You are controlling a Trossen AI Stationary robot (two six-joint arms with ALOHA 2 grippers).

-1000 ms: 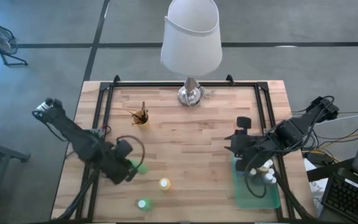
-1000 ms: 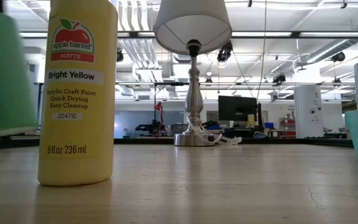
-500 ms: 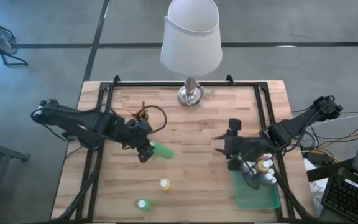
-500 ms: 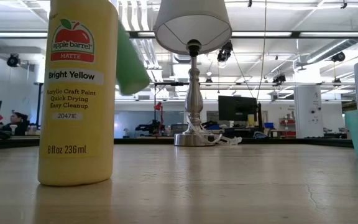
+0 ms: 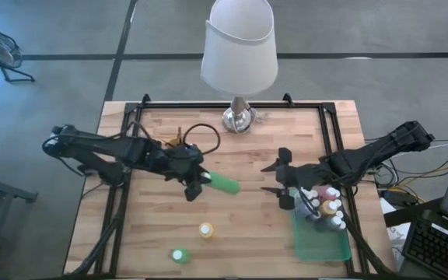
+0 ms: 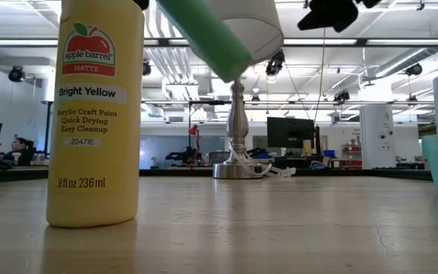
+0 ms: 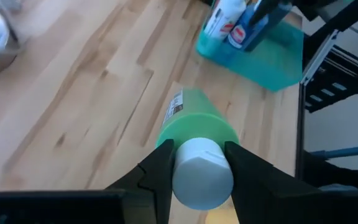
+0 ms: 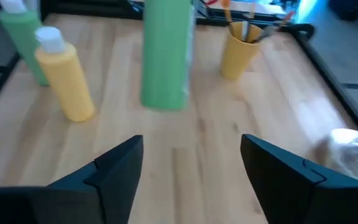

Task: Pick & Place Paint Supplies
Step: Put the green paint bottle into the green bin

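Paint bottles are mid-sorting as the left gripper (image 5: pixel 197 184) carries a green bottle (image 5: pixel 222 184) above the middle of the wooden counter (image 5: pixel 232 225), its fingers (image 7: pixel 156 171) clamped on either side of the white cap so the body juts out ahead, tilted toward the green tray (image 5: pixel 321 243) at the counter's right front corner; the cap grip likely leaves the body free for the other gripper to take. The right gripper (image 5: pixel 280 177) hangs just beside the tray's inner edge with its fingers (image 8: pixel 114 167) spread wide and nothing between them, a posture that suggests it is ready to take the green bottle from the other arm. Several white-capped bottles (image 5: pixel 327 204) stand clustered at the tray's far end, pink, yellow and grey among them. Two more wait upright near the counter's front edge, well apart from the tray: a yellow bottle (image 5: pixel 206 230) and a second green bottle (image 5: pixel 179 255). A yellow cup (image 5: pixel 177 146) holding dark-handled paintbrushes sits toward the back left, and a lamp (image 5: pixel 239 47) with a white shade stands at the back centre. The counter is pale butcher-block framed by black rails; beyond it lies an open workshop with grey flooring, ceiling strip lights, monitors and a person seated far off at the left.
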